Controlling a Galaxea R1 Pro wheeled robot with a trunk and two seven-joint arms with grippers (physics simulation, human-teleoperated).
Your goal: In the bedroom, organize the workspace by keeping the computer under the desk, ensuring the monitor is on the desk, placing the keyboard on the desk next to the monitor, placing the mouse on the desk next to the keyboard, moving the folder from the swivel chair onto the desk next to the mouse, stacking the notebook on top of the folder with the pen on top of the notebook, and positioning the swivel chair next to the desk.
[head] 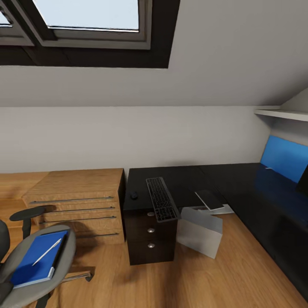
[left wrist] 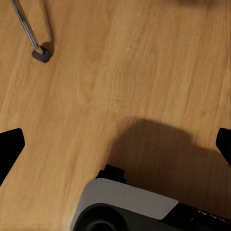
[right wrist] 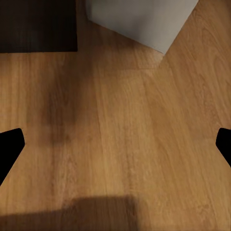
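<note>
The flat bright blue folder (head: 36, 258) lies on the grey swivel chair (head: 40, 284), a slim white pen (head: 47, 251) atop it. Both grippers, left (left wrist: 115, 144) and right (right wrist: 115, 144), hang released, jaws spread over bare wood plank floor (right wrist: 120, 144).

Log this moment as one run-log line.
phase: approach | folder with pen on swivel chair | keyboard, mouse on desk | both end effectors open, empty

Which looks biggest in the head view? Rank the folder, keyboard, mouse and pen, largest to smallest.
1. Folder, though it lies nearest the camera, which inflates it.
2. Keyboard.
3. Pen, long but very thin.
4. Mouse.
</note>
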